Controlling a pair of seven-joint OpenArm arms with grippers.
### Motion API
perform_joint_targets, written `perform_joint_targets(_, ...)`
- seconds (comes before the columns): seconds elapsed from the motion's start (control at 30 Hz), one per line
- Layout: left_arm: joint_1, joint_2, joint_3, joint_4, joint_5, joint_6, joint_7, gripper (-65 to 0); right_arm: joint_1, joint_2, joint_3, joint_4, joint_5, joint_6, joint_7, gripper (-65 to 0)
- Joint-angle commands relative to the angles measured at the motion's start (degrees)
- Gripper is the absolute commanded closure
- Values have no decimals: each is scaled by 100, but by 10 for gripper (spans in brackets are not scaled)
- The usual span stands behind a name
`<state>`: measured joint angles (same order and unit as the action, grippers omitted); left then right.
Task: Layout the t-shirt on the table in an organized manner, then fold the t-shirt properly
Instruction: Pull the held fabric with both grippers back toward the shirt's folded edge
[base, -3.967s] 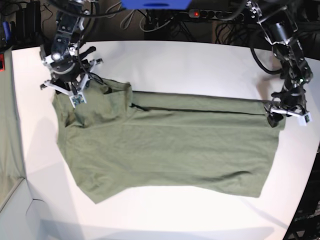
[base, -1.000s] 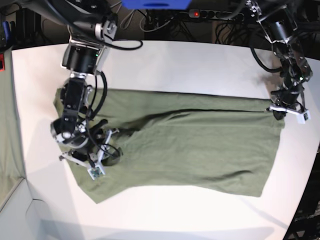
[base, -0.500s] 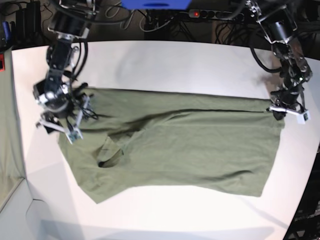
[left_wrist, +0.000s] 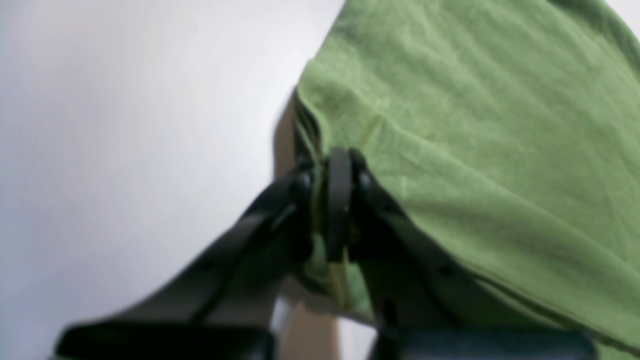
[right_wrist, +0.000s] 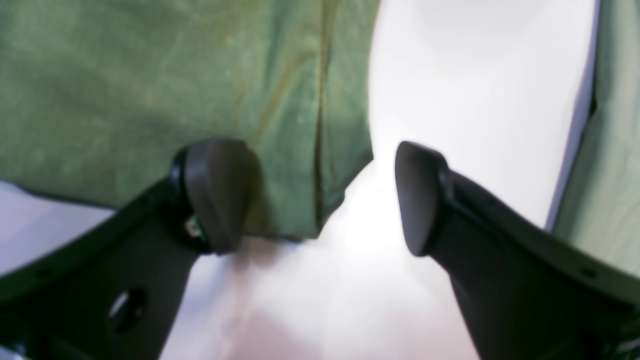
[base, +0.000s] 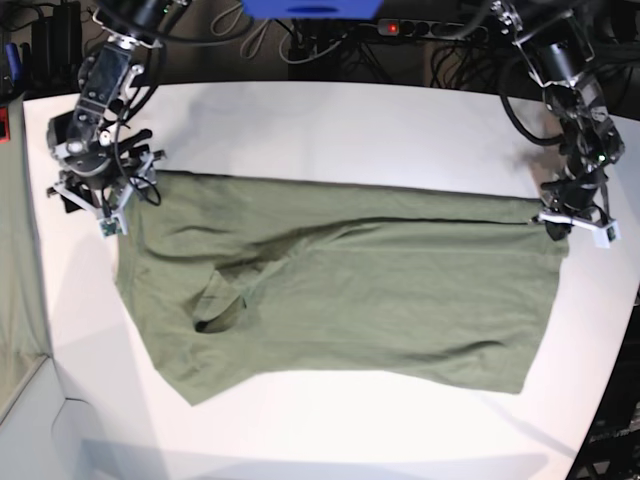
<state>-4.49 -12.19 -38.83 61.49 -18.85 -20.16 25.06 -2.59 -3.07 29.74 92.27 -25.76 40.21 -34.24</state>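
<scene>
Left claw (left_wrist: 339, 210) clenched on t-shirt (base: 340, 290) hem corner; keep tension. Right claw (right_wrist: 320, 200) released, shirt edge between pads, bench (base: 350, 130) beneath: close squarely, pull outward, flatten wrinkles.

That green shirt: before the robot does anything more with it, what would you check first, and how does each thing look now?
1. left gripper pinching the t-shirt: ok, jaws closed on a fold of cloth at its corner.
2. right gripper free of cloth: ok, jaws wide open with a shirt corner lying loose between them.
3. Shirt fully on the table: ok, white surface shows around every edge in the base view.
4. Shirt lying flat: not ok, a bunched pocket and long creases sit near its left side in the base view.
5. Far edge straight: cannot tell, it looks doubled over along the top.
</scene>
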Motion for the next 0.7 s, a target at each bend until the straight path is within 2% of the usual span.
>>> perform_joint_targets(0.0, -65, -61, 10, 79, -27, -19, -49, 0, 0, -40, 11, 70, -57, -21, -35, -446)
perform_joint_targets(0.1, -65, -61, 10, 70, -27, -19, -49, 0, -36, -58, 11, 70, -57, -21, -35, -400)
perform_joint_targets(0.17, -65, -61, 2, 53, -27, -19, -49, 0, -62, -58, 11, 52, -57, -21, -62, -344)
perform_joint_targets(0.3, -65, -61, 10, 35, -18, -19, -49, 0, -115, -58, -24, -132, -57, -21, -71, -209)
perform_joint_targets(0.47, -30, -52, -7, 123, -27, -19, 4, 0, -150, -31, 11, -379, -57, -21, -71, 0)
perform_joint_targets(0.67, 392, 54, -25, 1108, -36, -19, 347, 0, -387, -23, 11, 87, -66, -21, -71, 0)
